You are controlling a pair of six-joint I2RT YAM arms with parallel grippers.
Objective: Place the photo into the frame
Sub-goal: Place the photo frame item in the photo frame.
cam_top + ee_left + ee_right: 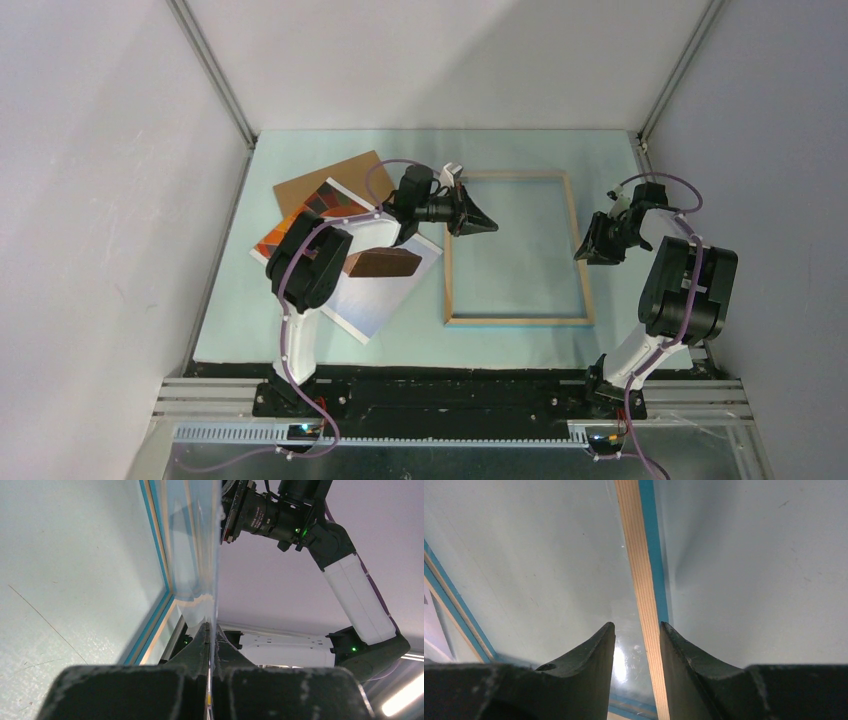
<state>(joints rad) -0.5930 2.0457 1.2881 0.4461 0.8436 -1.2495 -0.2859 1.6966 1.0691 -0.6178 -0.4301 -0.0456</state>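
Pale green bench (520,150), white walls (420,60).
One frame (520,320): flat at centre, wood side up.
One photo (385,300): left of the frame, lying over one brown board (330,175), partly under the left arm, not in the frame.
One clear sheet (205,540): thin, seen edge-on.
Two pincers. Left pincer (485,226): at the frame's left rail, clenched on the clear sheet's edge. Right pincer (592,252): about half open, grasping nothing, with the frame's right rail running between its fingers (589,655).
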